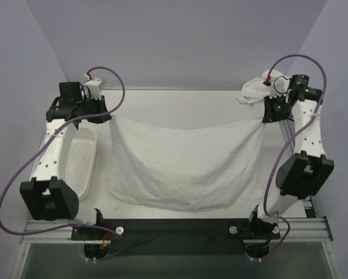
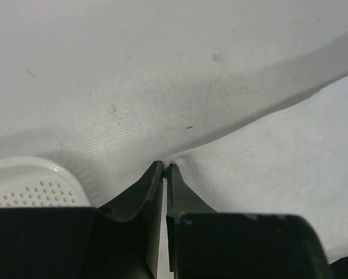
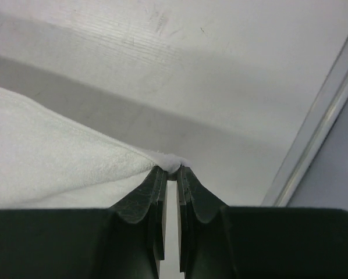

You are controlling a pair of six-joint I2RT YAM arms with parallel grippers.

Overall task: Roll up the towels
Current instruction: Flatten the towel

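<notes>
1. Nearest the arm bases, the lower hem of the spread towel (image 1: 185,168) lies on the white desk (image 1: 180,99) in a wrinkled, sagging curve.
2. To its left, the white perforated basket (image 1: 82,160) sits on the desk under the left forearm. It is just beside the towel's left edge; whether the two touch I cannot tell.
3. Farther back, the towel's far edge is lifted off the desk and stretched between both tools, casting a shadow band on the surface beneath it.
4. The left tool (image 2: 164,168) is pinched almost fully together on the towel's far left corner, with only a thin slit between its dark fingers.
5. The right tool (image 3: 170,170) is likewise clamped on the far right corner, and a small tuft of terry cloth pokes out at its tips.
6. Beyond the right tool, an aluminium rail (image 3: 316,128) runs along the desk's right edge.
7. Farthest back, at the far right corner, a bunched towel (image 1: 252,90) lies crumpled behind the right wrist.
</notes>
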